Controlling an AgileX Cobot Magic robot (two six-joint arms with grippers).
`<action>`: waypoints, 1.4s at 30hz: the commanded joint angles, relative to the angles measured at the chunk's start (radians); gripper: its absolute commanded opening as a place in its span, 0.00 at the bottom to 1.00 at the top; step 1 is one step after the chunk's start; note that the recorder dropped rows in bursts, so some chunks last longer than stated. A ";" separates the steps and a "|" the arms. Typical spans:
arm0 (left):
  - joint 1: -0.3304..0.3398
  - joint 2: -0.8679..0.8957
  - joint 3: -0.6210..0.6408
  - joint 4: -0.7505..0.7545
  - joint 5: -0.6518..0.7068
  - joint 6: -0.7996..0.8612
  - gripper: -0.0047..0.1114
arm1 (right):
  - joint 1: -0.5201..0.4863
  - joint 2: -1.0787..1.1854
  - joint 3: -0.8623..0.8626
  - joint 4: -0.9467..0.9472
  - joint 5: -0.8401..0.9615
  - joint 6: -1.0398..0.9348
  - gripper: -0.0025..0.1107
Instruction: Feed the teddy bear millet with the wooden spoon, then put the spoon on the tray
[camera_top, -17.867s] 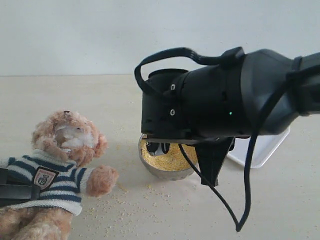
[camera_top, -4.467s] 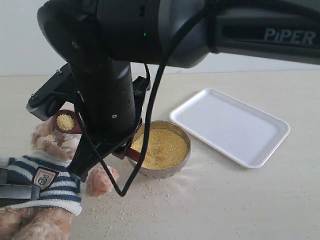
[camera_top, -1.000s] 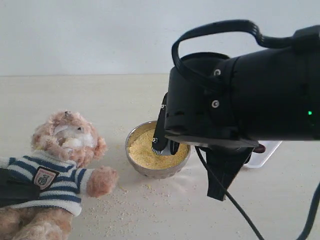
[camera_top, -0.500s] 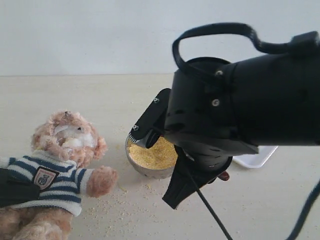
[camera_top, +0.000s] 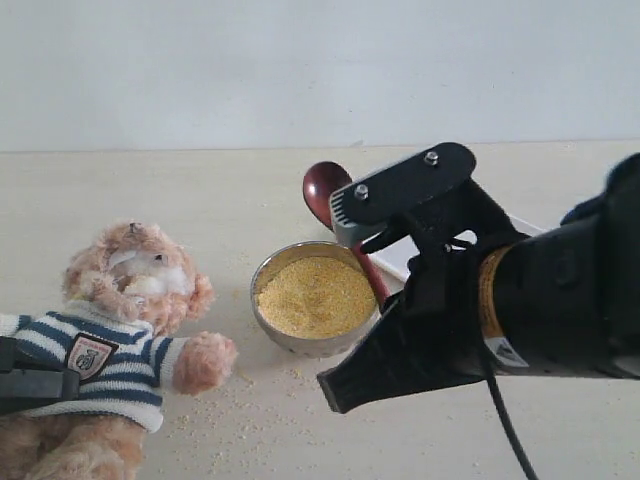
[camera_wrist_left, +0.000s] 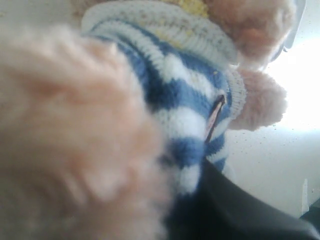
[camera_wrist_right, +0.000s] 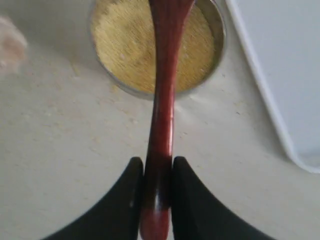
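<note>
- Pale beige desk surface is running back to a plain white wall; loose grains (camera_top: 250, 410) are lying scattered in front of the steel bowl (camera_top: 310, 346).
- The teddy bear (camera_top: 130, 300) is lying on its back toward the left edge of the desk, muzzle up.
- The left gripper (camera_top: 40, 383) is reaching across the bear's striped torso; whether it is clenched on the plush cannot be told.
- The steel bowl is standing mid-desk, heaped with millet (camera_top: 315, 295).
- The right gripper (camera_wrist_right: 157, 171) is clamping the handle end of the wooden spoon (camera_top: 325, 192). The spoon's oval bowl is hovering over the far side of the steel bowl and appears empty.
- The tray (camera_wrist_right: 285, 65) is lying just beside the steel bowl, toward the right edge of the desk; its visible part is carrying nothing.
- Progress, as a judgement: yellow specks at the bear's collar are suggesting that feeding is done. The spoon is not yet on the tray, so the placing step is outstanding.
</note>
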 joint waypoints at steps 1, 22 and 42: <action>0.002 -0.009 0.004 -0.014 0.010 0.002 0.08 | -0.001 -0.087 0.032 0.011 -0.168 0.094 0.02; 0.002 -0.009 0.004 -0.014 0.010 0.002 0.08 | -0.262 -0.179 -0.038 0.570 0.034 -0.696 0.02; 0.002 -0.009 0.004 -0.014 0.010 0.002 0.08 | -0.308 -0.133 -0.054 0.862 0.072 -0.967 0.02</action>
